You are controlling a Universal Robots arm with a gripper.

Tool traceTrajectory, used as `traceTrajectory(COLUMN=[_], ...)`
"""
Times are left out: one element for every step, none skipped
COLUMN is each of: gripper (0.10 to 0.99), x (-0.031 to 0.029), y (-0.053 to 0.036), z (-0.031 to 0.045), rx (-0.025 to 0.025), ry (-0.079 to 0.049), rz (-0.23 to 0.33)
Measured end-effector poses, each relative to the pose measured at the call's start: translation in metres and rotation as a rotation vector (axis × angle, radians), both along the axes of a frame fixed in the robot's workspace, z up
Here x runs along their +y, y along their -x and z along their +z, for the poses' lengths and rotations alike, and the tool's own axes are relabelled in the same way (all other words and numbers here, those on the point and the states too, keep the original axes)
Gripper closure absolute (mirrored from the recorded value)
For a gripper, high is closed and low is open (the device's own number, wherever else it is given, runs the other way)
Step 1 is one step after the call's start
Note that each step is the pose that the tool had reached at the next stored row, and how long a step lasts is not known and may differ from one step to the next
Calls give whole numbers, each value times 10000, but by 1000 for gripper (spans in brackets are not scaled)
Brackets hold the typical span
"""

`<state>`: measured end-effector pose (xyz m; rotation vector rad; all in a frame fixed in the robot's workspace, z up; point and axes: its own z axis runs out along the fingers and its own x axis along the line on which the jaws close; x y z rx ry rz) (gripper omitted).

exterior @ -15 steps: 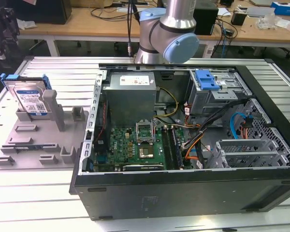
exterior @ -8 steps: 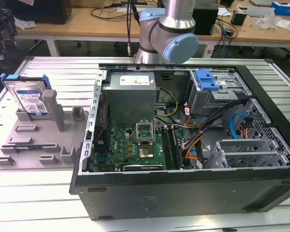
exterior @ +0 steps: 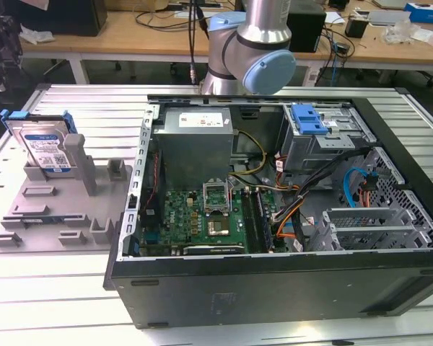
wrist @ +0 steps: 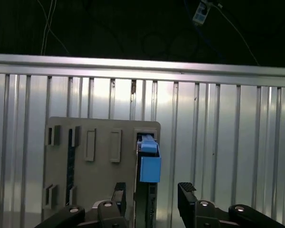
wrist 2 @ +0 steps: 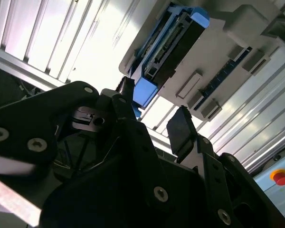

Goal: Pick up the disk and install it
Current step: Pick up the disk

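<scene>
First wrist view: the spread tool (wrist: 152, 189) hangs clear of the disk (wrist: 149, 167), aligned with its gap.

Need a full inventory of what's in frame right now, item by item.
disk: 1, silver-black in a blue frame, standing on edge in the fixture, exterior view's left
fixture: 1, grey, on the table beside the case
computer case: 1, black, open, on the table
power supply: 1, grey, inside the case
motherboard: 1, green, inside the case
drive bay latch: 1, blue, inside the case
table: 1, silver, slatted, under everything
workbench: 1, wooden, background
arm: 1, silver and light blue, behind the case
gripper: 1, black, open, facing the disk, apart from it
</scene>
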<state>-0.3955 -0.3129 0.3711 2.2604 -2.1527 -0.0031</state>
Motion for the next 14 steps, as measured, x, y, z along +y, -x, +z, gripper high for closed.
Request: traceTrajectory(gripper=[529,529,529,529,529,529,529,529,529,529,529,529,529,529], x=[-25,-32,-36,-36,-36,-36,-37,-37,-37,-36,-36,-36,-36,-36], y=[0,0,-1,-1,0,0,0,0,0,-1,-2,-2,-2,-3], z=[-5,-7,-12,-14,-15,-16,-16,-16,-17,-21,-27,-31,-37,-41], rx=[0,0,-2,-1,2,1,1,1,0,-2,-1,0,0,0], ry=[0,-1,-1,0,0,0,0,-1,-1,-2,-1,0,-1,-1], rz=[-21,-52,-105,-147,-180,-182,-182,-183,-184,-185,-199,-224,-265,-329])
